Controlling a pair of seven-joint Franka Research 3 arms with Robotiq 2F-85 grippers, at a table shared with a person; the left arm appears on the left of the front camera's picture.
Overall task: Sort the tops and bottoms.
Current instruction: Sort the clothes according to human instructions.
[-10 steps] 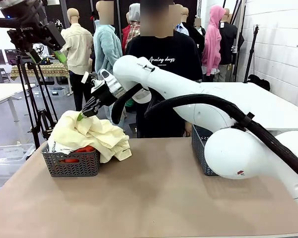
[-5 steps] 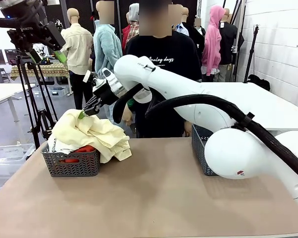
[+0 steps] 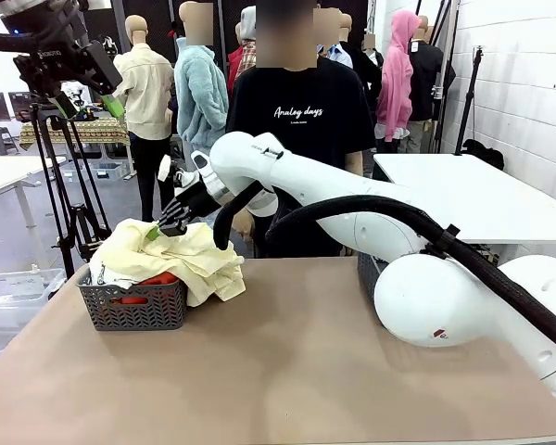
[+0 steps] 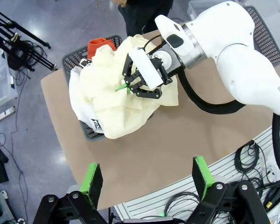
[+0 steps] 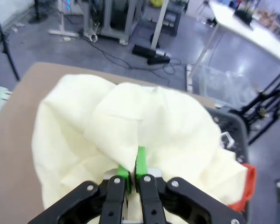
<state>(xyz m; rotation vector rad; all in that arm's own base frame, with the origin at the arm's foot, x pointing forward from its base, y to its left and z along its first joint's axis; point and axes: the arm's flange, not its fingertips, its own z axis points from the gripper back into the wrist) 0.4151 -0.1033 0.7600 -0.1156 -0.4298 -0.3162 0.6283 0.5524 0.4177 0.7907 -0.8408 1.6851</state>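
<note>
A fold of the pale yellow garment (image 5: 130, 130) is pinched by the right pincer (image 3: 164, 225) above a grey basket (image 3: 134, 304) on the brown counter (image 3: 296, 371). The left pincer (image 4: 144, 175) is spread wide, high overhead. Beyond, a person (image 3: 301, 111) is seen standing.

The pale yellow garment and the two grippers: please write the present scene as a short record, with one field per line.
garment: pale yellow garment, heaped on top of the pile, spilling over the basket's rim
container: grey basket at the table's left side
below it: orange-red garment partly visible
right gripper: right gripper shut on a fold of the pale yellow garment
left gripper: left gripper open, high above the table
second basket: dark basket behind the right arm
</note>
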